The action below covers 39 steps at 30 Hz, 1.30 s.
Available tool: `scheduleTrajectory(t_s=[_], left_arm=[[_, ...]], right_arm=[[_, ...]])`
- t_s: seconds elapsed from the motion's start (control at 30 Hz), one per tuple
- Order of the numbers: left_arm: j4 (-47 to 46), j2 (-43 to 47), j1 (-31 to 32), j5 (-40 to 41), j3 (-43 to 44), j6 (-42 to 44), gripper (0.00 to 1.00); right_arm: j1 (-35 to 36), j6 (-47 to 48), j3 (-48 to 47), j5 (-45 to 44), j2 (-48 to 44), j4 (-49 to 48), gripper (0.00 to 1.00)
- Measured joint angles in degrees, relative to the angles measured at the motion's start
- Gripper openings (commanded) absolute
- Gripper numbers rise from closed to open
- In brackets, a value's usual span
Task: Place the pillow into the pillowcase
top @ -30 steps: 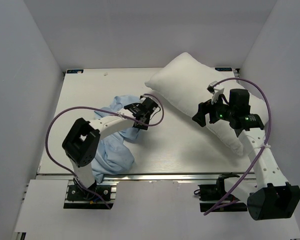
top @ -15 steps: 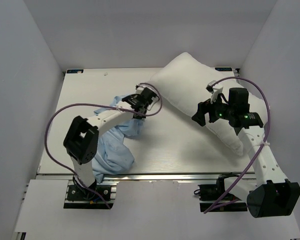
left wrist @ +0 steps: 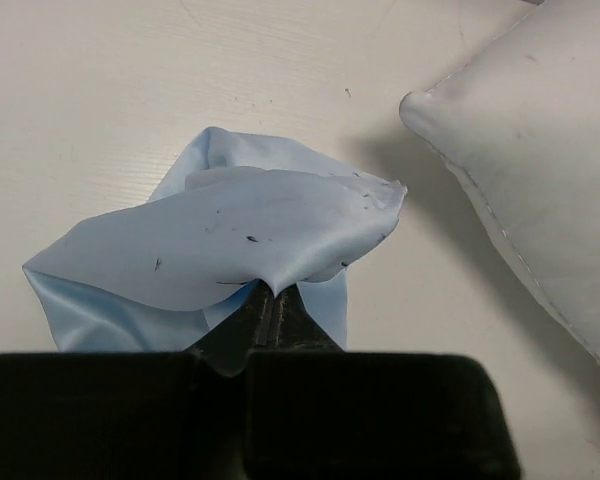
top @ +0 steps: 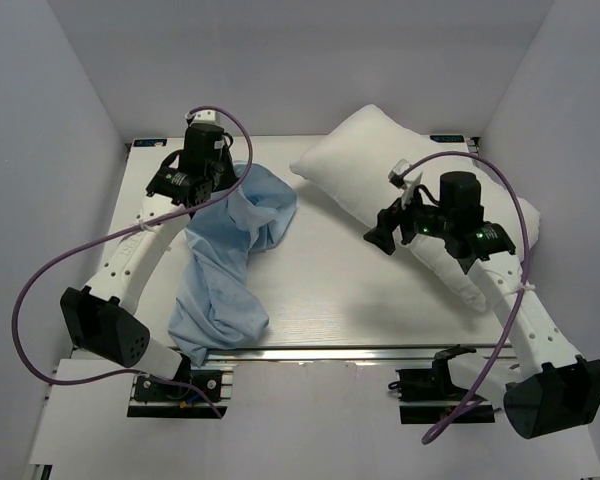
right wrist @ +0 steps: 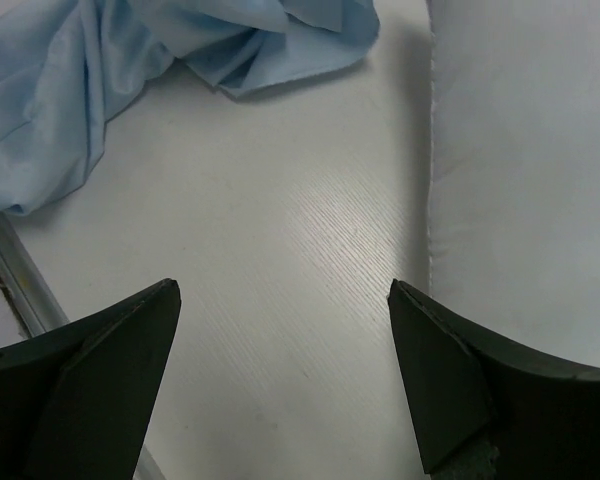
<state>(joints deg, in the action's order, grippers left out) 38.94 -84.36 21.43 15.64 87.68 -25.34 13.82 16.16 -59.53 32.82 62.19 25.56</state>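
Observation:
The pillow point(top: 420, 190) lies plump and white, running diagonally across the back right of the table. The light-blue pillowcase point(top: 230, 260) trails from the table's front left up to my left gripper point(top: 218, 190), which is raised at the back left. In the left wrist view that gripper point(left wrist: 272, 296) is shut on a bunched fold of the pillowcase point(left wrist: 230, 225), with a pillow corner point(left wrist: 520, 140) to its right. My right gripper point(top: 376, 234) hovers open beside the pillow's near edge. Bare table shows between its fingers point(right wrist: 280, 285), the pillow point(right wrist: 530, 150) just right of them.
White walls close in the table point(top: 330, 290) on the left, back and right. A metal rail point(top: 330, 352) runs along the table's front edge. Purple cables loop off both arms. The pillowcase's loose end point(right wrist: 80, 100) lies left of the right gripper.
My left gripper closed on the pillowcase and carried it up and toward the back left, stretching the cloth out. The right gripper has shifted slightly left along the pillow.

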Motion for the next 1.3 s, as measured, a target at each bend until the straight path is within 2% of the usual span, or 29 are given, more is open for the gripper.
scheduleTrajectory(t_s=[0.2, 0.43, 0.7, 0.93, 1.3], left_arm=[[2.6, -0.2, -2.4, -1.7, 2.0, -0.4, 0.00], [5.1, 0.2, -3.7, -1.2, 18.5, -0.4, 0.00], [8.3, 2.8, -3.8, -0.9, 30.6, -0.5, 0.00], [9.2, 4.4, -3.9, -1.1, 33.5, -1.1, 0.00], [10.4, 4.7, -3.9, -2.7, 33.7, -1.9, 0.00]], right_arm=[[6.0, 1.0, -0.5, -0.6, 0.2, -3.4, 0.89], [13.0, 2.3, -0.8, -4.2, 1.7, -11.1, 0.90], [17.9, -0.5, -3.0, -13.4, 7.1, -20.5, 0.89], [22.5, -6.5, -5.2, -22.4, 11.1, -29.7, 0.89], [35.4, -9.7, -7.1, -21.8, 14.4, -34.4, 0.89]])
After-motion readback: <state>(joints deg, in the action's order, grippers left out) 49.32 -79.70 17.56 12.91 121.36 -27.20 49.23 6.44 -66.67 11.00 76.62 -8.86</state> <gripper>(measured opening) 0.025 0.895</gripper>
